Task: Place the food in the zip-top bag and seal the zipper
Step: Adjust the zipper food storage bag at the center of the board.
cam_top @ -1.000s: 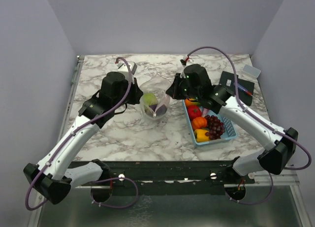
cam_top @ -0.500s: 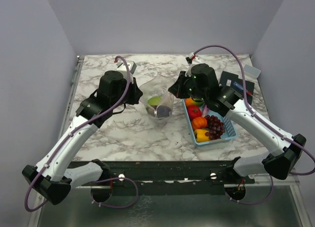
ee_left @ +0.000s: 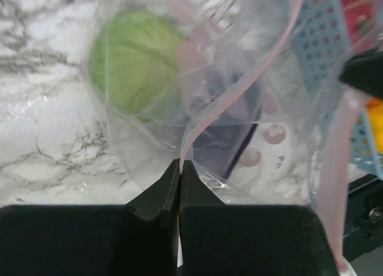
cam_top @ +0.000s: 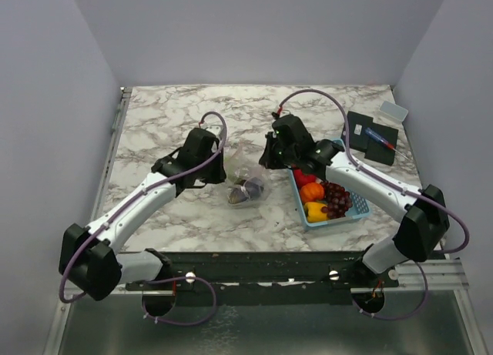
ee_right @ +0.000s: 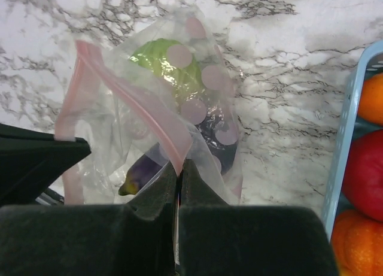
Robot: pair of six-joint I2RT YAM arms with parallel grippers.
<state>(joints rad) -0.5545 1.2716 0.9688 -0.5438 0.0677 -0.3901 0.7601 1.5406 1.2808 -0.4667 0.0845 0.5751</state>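
Pink zipper (ee_left: 227,102) pinched in left fingers (ee_left: 157,198) and right fingers (ee_right: 157,195); cabbage (ee_left: 133,59) clear wrist-side only.

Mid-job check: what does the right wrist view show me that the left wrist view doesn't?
Only the right wrist view: the purple eggplant with its greenish stem end, plainly visible inside the zip-top bag.

Only the left wrist view: a yellow piece in the blue basket, likely the pepper.

Both: the green cabbage inside the bag, part of the basket, and the right end effector and left end effector, each shut on the pink zipper.
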